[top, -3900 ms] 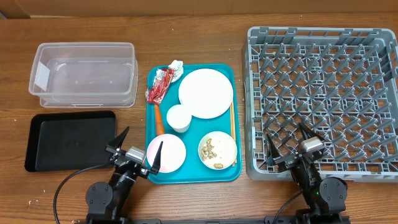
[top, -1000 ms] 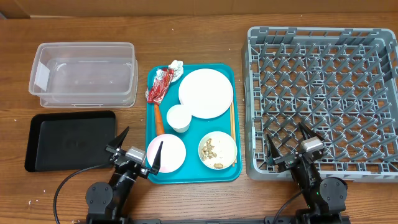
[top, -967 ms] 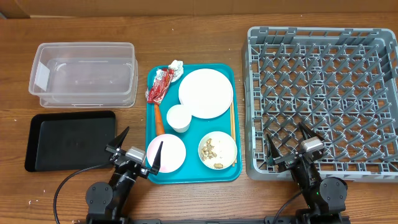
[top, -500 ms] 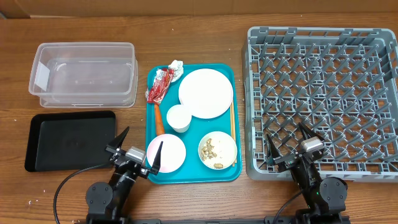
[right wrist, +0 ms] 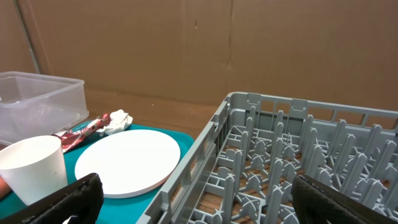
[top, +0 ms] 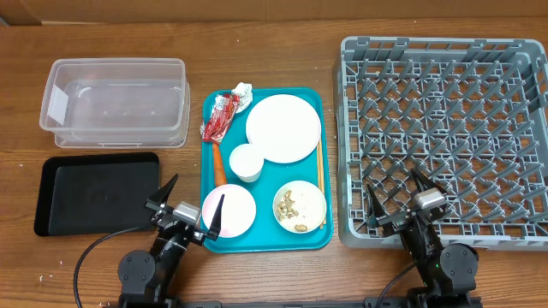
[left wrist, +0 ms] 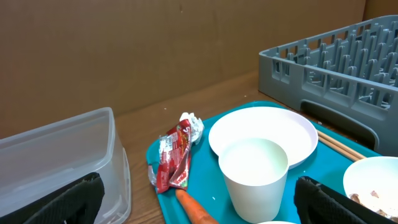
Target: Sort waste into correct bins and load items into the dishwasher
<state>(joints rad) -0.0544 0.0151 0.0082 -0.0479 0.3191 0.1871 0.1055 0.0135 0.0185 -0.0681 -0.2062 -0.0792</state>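
While there's printing on the red wrapper (top: 220,117), it's too crumpled and small to read, and the white sticker (top: 56,104) on the clear tub's (top: 116,135) left wall shows no legible text either. The wrapper sits at the teal tray's (top: 265,242) far-left corner with the white napkin (top: 242,91) touching its far end and the carrot stick (top: 219,162) just below it. The cup (top: 246,162) stands against the plate's (top: 283,128) near-left edge, so from the left wrist it blocks part of the plate. An empty bowl (top: 229,208) and a bowl (top: 313,195) holding food scraps (top: 292,205) fill the tray's near side, with chopsticks (top: 320,167) along the right rim. The black tray (top: 98,192) lies in front of the tub on the worktop (top: 274,51); the grey rack (top: 445,128) sits to the right. The left fingers (top: 217,212) are spread wide, gripping nothing, one tip overlapping the empty bowl's edge. The right fingers (top: 375,203) are also wide apart and empty, over the rack's near-left corner.
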